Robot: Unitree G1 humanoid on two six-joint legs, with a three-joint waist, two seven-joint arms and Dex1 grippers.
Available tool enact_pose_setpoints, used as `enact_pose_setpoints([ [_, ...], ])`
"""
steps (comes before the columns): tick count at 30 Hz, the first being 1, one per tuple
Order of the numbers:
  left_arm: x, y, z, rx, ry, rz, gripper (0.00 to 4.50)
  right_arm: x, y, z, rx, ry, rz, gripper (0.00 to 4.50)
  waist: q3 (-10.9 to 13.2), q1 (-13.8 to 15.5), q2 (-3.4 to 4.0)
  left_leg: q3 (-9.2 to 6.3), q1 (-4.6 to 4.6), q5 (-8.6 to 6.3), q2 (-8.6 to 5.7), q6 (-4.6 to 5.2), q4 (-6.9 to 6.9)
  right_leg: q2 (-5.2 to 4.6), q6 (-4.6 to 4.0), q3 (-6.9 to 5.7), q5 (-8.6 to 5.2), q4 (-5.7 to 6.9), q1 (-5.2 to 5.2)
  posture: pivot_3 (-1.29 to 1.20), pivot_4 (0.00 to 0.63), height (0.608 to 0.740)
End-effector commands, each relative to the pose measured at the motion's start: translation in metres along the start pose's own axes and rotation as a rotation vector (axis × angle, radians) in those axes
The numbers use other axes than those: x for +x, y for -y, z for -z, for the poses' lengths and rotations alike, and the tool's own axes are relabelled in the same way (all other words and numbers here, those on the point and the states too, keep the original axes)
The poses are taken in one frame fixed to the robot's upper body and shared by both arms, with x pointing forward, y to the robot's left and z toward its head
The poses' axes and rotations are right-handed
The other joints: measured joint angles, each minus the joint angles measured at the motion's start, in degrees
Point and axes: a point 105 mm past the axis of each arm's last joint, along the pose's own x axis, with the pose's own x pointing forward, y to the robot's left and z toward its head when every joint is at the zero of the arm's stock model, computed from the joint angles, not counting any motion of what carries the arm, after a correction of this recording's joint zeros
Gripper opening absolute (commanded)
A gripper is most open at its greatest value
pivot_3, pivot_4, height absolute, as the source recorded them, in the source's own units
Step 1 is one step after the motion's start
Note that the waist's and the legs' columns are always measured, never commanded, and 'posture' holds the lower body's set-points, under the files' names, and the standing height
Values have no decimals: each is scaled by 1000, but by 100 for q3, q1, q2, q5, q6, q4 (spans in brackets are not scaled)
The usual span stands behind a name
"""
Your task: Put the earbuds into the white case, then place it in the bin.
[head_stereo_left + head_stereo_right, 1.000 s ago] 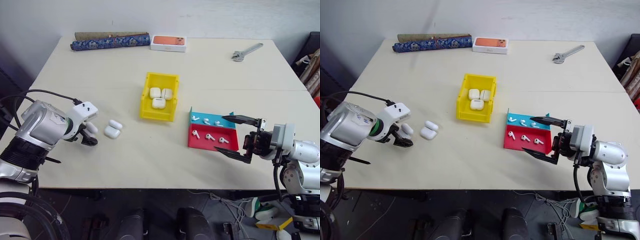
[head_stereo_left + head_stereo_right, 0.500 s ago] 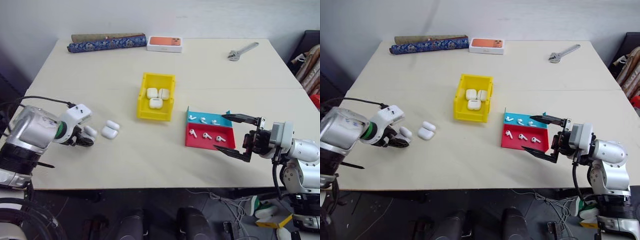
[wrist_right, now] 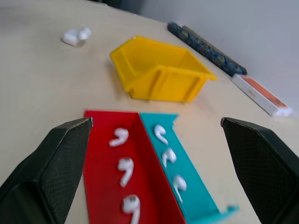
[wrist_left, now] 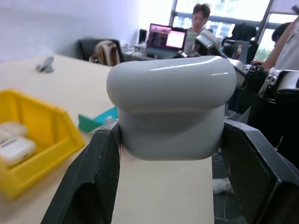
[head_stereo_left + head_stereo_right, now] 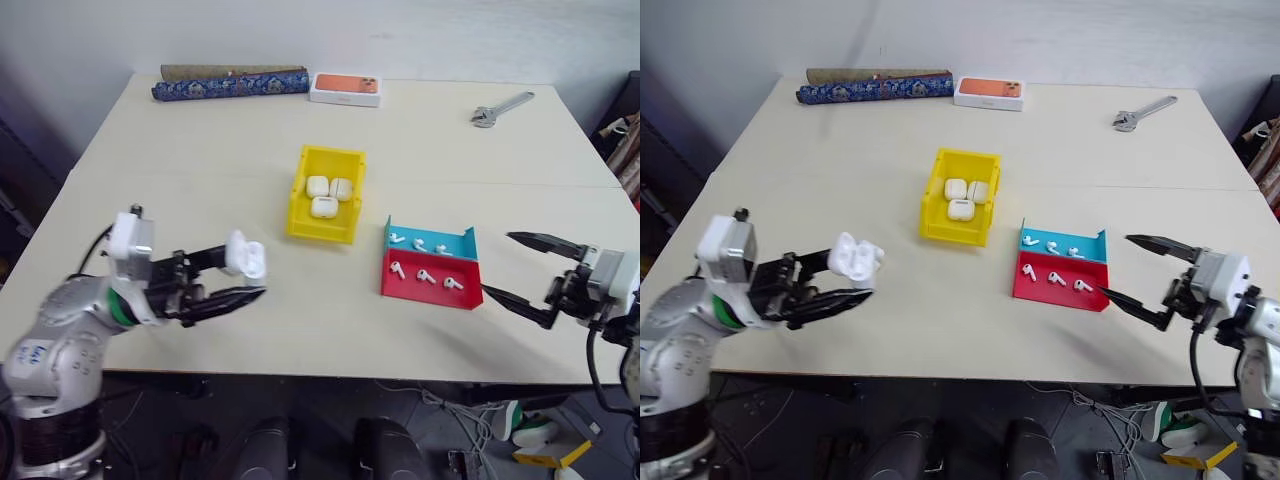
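The white case (image 5: 246, 257) sits pinched between the black fingers of the left gripper (image 5: 232, 277), lifted off the tabletop (image 5: 200, 140) at its left side. The lid looks open in the left wrist view. The earbuds (image 5: 424, 274) lie in rows in the red tray (image 5: 430, 290) and the blue tray (image 5: 430, 240) beside it. The yellow bin (image 5: 324, 195) holds three more cases near the middle. The right gripper (image 5: 520, 278) hangs wide open just right of the trays, touching nothing.
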Motion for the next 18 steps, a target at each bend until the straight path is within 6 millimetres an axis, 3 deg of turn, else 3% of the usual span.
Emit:
enact_pose_setpoints([
  [1, 31, 5, 11, 111, 29, 67, 2768, -33, 15, 12, 23, -124, 159, 4500, 0, 12, -1, 1, -1, -1, -2, 2, 0, 2, 1, -3, 1, -6, 2, 0, 150, 740],
  [4, 49, 3, 10, 176, 140, 69, 2768, -50, 15, 29, 22, -278, 196, 4500, -2, -10, 3, 18, 0, -3, -4, 9, -1, 7, 3, -1, 5, -15, 1, 0, 150, 740],
  [8, 62, 1, 24, 213, 171, 93, 2768, -41, 12, 26, 52, -285, 128, 4500, -9, -96, 15, 36, 7, -8, 14, 8, -5, 9, -2, 1, 9, -23, -2, 0, 150, 740],
  [13, 67, 0, 27, 160, 181, 164, 2768, 14, 5, -15, 107, -280, -94, 4500, -13, -166, 33, 42, 6, -8, 23, 8, -3, 5, -6, -11, 11, -17, -10, 0, 150, 740],
  [18, 67, -2, 31, 136, 171, 164, 2768, 62, -13, -35, 130, -388, -198, 4500, -13, -125, 33, 4, -10, -12, 32, 0, 1, -2, -11, -13, 14, -28, -8, 0, 150, 740],
])
